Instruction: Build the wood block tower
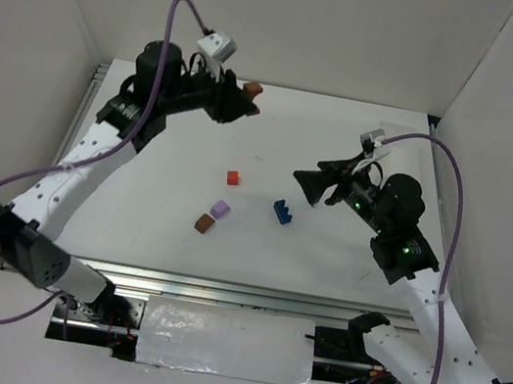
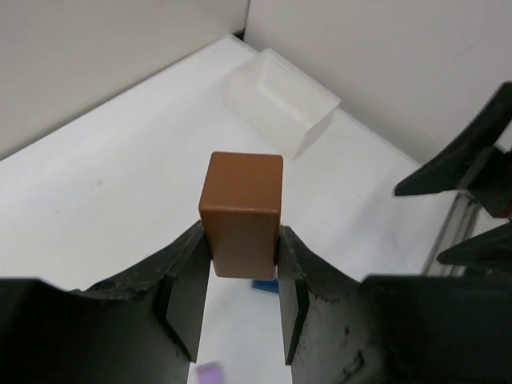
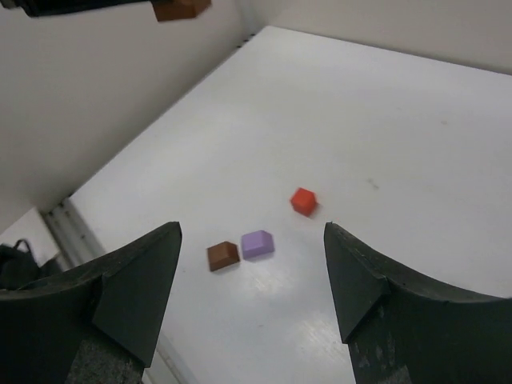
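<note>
My left gripper [image 1: 245,99] is shut on a brown-orange block [image 1: 253,89] and holds it above the table's far side. In the left wrist view the block [image 2: 240,212] stands upright between the fingertips. A red block [image 1: 232,177], a pale purple block [image 1: 221,210], a small brown block [image 1: 204,224] and a blue block [image 1: 282,211] lie apart on the table's middle. My right gripper [image 1: 304,183] is open and empty, right of the blue block. The right wrist view shows the red [image 3: 303,201], purple [image 3: 257,244] and brown [image 3: 223,255] blocks beyond its open jaws [image 3: 250,232].
A clear plastic tray [image 2: 280,100] sits by the far wall corner. White walls close in the table on three sides. A metal rail [image 1: 219,290] and a shiny plastic-covered panel [image 1: 225,341] run along the near edge between the arm bases.
</note>
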You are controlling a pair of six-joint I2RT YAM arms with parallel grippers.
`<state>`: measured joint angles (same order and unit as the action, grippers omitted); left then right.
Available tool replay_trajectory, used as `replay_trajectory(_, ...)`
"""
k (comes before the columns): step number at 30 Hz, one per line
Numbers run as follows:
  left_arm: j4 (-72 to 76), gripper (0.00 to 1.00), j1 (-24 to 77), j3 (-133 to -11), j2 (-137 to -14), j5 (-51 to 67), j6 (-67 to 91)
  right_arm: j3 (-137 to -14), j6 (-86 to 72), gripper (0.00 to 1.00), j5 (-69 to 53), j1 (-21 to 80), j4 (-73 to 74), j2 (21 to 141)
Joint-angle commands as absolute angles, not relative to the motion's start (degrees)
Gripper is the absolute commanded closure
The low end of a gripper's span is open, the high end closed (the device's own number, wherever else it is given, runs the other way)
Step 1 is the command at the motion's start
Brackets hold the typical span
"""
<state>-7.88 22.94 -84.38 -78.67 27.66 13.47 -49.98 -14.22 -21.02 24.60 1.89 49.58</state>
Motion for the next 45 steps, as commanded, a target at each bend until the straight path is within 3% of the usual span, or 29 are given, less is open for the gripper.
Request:
replay_trajectory(1,-22.4,0.96,23.2,-102.4,-86.3,23.3,3.7,-49.1,-14.4,0.21,-13.6,21.6,7.0,49.1)
replay_trajectory(6,-43.1,0.91,24.2,-123.4,-101.8,16.6,-5.3,-48.3,-14.6,0.21,-12.8,18.3,7.6,51.4)
replay_trajectory(9,-47.1,1.00,24.4,-125.5,-106.7,12.2,-3.5,-49.1,-14.5,0.22,-13.4,16.4,8.3,54.7)
replay_trajectory(12,-44.1,1.00,23.9,-118.5,-104.5,10.8,1.6,-50.3,-14.2,0.23,-13.4,14.7,10.1,56.8)
replay_trajectory(14,-41.4,0.96,24.3,-105.6,-98.8,13.4,5.0,-49.5,-13.8,0.22,-13.5,12.0,12.5,57.5)
replay_trajectory(15,-42.6,0.98,25.0,-101.5,-96.1,9.1,8.0,-49.0,-13.6,0.23,-14.5,10.8,12.7,57.5)
replay_trajectory(18,-40.8,0.92,28.5,-94.9,-94.7,0.8,10.2,-48.7,-13.8,0.22,-15.6,9.3,12.4,57.6)
replay_trajectory(25,-47.5,0.97,30.7,-85.1,-96.1,-1.5,15.3,-47.5,-15.4,0.24,-20.8,5.4,10.8,60.2)
replay_trajectory(28,-46.0,0.90,31.5,-79.7,-94.0,-0.4,15.0,-47.5,-15.2,0.24,-22.8,4.5,10.5,61.5)
replay_trajectory(45,-51.4,0.91,36.1,-79.0,-100.3,-10.4,12.9,-48.3,-14.9,0.25,-22.8,3.3,11.5,65.5)
